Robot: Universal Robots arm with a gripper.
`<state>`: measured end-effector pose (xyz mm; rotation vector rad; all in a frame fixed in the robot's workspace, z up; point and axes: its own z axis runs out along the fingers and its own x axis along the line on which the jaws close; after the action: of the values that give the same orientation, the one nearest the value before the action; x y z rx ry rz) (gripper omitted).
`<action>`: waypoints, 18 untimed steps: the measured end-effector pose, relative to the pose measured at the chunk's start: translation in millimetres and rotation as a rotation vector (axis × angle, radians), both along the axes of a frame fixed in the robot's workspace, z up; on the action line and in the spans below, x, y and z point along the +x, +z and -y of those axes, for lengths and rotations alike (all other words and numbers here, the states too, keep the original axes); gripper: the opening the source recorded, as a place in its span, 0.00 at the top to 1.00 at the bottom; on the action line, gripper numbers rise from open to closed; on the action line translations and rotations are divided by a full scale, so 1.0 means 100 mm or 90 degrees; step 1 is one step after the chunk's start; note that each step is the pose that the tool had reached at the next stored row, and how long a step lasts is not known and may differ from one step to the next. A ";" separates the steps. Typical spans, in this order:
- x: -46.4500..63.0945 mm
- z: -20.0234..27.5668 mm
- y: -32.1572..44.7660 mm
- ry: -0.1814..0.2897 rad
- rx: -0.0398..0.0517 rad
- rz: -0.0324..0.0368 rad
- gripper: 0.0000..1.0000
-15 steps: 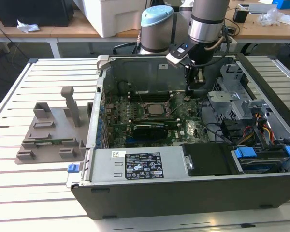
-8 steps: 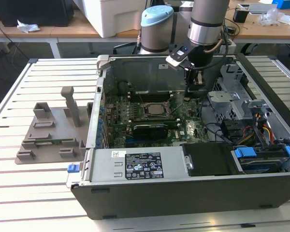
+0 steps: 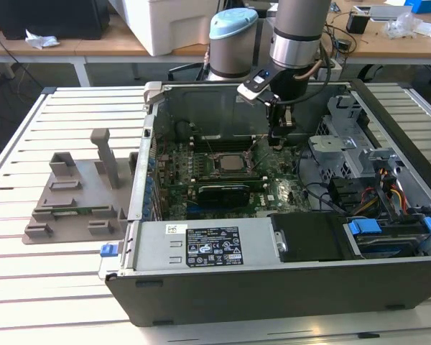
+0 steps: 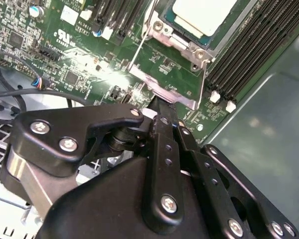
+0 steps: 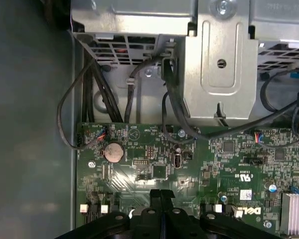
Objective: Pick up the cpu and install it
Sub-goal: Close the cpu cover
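Observation:
The cpu (image 3: 230,162), a square chip with a silver-white top, lies in its socket on the green motherboard (image 3: 273,188) inside the open computer case. In the second wrist view the cpu (image 4: 202,14) sits within the socket's metal frame (image 4: 162,31). My gripper (image 3: 276,138) hangs inside the case, a little toward the exterior view's right of the socket. Its black fingers (image 4: 161,130) are shut together with nothing between them. The gripper's tip (image 4: 159,103) is at the shiny edge of the socket frame, away from the chip itself. The first wrist view shows the gripper (image 5: 160,195) shut over the board.
A grey plastic tray (image 3: 72,194) lies on the slatted table outside the case. A black card sits beside the socket. Memory slots (image 4: 249,55), black cables (image 5: 89,84), a metal drive cage (image 3: 345,147) and the case wall (image 3: 147,154) surround the gripper.

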<state>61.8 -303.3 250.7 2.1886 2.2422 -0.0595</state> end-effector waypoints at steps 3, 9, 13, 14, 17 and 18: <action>-0.05 0.000 -0.001 0.000 0.0000 0.0000 0.89; -0.10 0.000 -0.002 0.000 0.0001 0.0000 0.89; -0.12 0.000 -0.002 0.000 0.0001 0.0000 0.89; -0.12 0.000 -0.002 0.000 0.0000 0.0000 0.89; -0.13 0.000 -0.002 0.000 0.0000 0.0000 0.89; -0.14 0.000 -0.003 0.000 0.0000 0.0000 0.89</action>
<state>48.0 -303.3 250.4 2.1886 2.2421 -0.0594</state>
